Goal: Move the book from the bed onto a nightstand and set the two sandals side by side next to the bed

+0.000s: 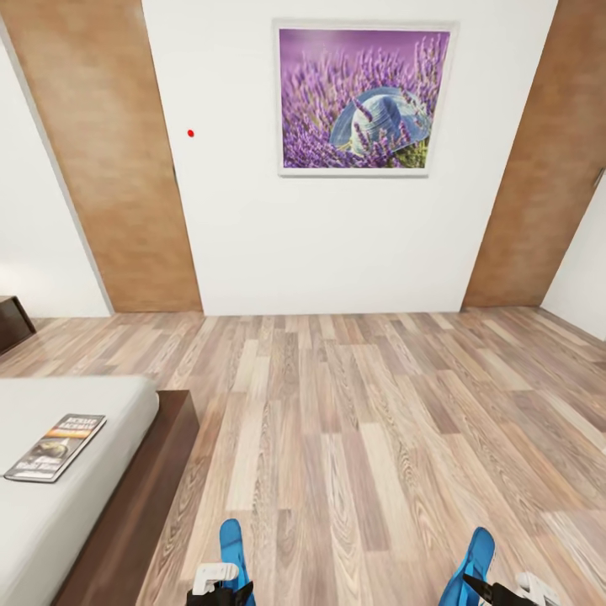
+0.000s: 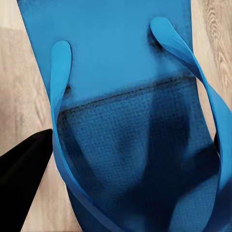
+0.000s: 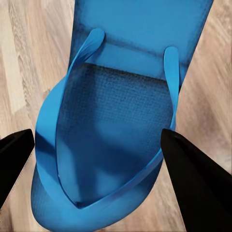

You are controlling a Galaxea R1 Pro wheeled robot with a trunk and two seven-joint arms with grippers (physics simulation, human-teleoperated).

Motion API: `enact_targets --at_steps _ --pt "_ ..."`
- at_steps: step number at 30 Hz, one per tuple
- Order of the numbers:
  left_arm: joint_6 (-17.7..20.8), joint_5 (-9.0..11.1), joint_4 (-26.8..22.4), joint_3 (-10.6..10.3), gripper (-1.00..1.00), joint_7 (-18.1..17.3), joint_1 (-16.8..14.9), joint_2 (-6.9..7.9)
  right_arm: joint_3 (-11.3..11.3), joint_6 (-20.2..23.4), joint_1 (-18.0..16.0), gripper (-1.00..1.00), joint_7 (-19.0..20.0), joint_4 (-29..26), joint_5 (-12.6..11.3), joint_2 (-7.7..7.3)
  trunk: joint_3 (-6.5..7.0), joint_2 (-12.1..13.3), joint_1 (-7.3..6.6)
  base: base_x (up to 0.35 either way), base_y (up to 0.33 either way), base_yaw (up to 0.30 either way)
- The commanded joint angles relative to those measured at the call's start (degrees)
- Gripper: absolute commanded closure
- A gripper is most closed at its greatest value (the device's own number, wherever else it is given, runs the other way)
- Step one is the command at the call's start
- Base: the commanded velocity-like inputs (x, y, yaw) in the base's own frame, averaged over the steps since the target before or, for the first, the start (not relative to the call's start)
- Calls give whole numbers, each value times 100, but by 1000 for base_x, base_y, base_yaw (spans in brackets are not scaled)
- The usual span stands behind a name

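Observation:
The book (image 1: 55,447), dark with an orange band, lies flat on the light-grey bed (image 1: 84,539) near its foot-end corner. Two bright blue sandals are held above the wood floor. My left gripper (image 1: 220,589) is shut on the left sandal (image 1: 231,543), whose sole and straps (image 2: 121,72) lie between the fingers (image 2: 21,164). My right gripper (image 1: 497,592) is shut on the right sandal (image 1: 473,560); in the right wrist view its black fingers (image 3: 193,183) flank this sandal (image 3: 125,106). A dark wood cabinet corner (image 1: 13,321) at the far left may be a nightstand.
The bed's dark brown frame (image 1: 156,480) borders the plank floor (image 1: 353,438), which runs open to the white wall. A lavender picture (image 1: 364,98) hangs there between two brown wall panels (image 1: 109,160).

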Motion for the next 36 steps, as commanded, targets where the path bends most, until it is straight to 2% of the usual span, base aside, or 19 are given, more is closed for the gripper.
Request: enact_targets --at_steps 1,19,36 --pt "-17 50 -1 -44 100 -9 -3 1 2 12 -9 100 28 21 -61 -3 -5 -2 3 332 0 0" --pt "-17 49 -1 -44 100 -3 -3 -3 2 12 -9 100 34 31 -61 -3 -5 -2 3 332 -3 0" --pt "-17 50 -1 -44 100 -3 -3 -3 4 12 -9 100 35 31 -61 -3 -5 -2 3 307 -112 0"
